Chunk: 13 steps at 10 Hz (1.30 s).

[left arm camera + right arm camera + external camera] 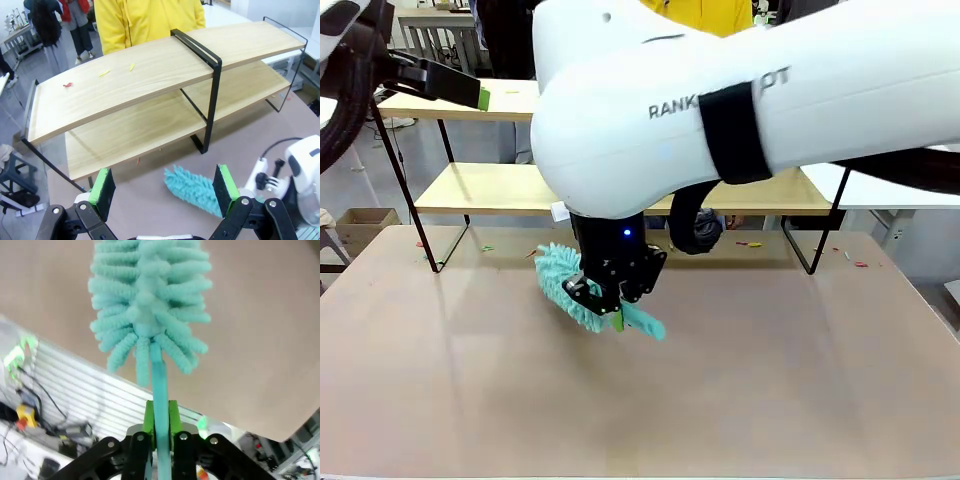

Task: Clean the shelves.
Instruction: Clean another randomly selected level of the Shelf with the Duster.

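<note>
The shelves (150, 70) are two long light-wood boards in a black frame with a centre post, standing at the table's far side (500, 188). Small red and yellow scraps (104, 73) lie on the top board. My right gripper (610, 300) is shut on the handle of a teal fluffy duster (560, 280), low over the tabletop in front of the shelves. In the right wrist view the handle (161, 390) is pinched between the green pads (148, 420) and the duster head (150, 305) points away. My left gripper (162, 190) hangs open and empty, high at the shelves' left end (470, 92).
A person in a yellow top (150, 20) stands behind the shelves. Small coloured scraps (750, 243) lie on the grey-beige tabletop (770, 380) near the shelf feet. My right arm (740, 110) blocks much of the shelves in the front view. A cardboard box (365, 220) sits on the floor to the left.
</note>
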Tool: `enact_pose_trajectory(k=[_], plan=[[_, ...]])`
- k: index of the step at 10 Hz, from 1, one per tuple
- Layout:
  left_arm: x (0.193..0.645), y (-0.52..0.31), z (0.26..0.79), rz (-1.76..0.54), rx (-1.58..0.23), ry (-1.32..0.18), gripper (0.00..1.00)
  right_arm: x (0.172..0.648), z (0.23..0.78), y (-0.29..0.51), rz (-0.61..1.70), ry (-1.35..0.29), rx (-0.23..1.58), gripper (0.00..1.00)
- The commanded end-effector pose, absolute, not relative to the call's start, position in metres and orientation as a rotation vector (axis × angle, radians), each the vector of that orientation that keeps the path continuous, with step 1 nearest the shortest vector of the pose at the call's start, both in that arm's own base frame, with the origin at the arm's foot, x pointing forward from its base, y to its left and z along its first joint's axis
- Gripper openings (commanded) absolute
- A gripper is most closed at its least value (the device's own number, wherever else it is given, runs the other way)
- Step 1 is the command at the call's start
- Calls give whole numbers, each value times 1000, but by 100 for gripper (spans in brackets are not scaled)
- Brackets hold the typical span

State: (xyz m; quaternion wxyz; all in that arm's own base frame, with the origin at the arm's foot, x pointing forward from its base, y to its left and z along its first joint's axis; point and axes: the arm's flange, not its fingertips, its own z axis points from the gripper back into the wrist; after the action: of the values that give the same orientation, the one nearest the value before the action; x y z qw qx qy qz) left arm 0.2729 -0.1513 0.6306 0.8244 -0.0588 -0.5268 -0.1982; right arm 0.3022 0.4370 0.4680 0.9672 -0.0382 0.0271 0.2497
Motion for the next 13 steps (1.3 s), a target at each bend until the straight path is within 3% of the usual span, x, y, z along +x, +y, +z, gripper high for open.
enact_pose_trajectory(k=[1, 6, 7, 13], plan=[[273, -151, 631, -419, -126, -1122, 100, 321, 459, 456, 361, -23, -89, 12], [273, -151, 631, -419, -126, -1122, 100, 372, 427, 460, 255, -115, -44, 12], [273, -151, 631, -419, -126, -1122, 100, 384, 423, 458, 218, -129, -64, 0], [273, -151, 631, -419, -126, -1122, 100, 439, 388, 470, 202, -136, 38, 0]])
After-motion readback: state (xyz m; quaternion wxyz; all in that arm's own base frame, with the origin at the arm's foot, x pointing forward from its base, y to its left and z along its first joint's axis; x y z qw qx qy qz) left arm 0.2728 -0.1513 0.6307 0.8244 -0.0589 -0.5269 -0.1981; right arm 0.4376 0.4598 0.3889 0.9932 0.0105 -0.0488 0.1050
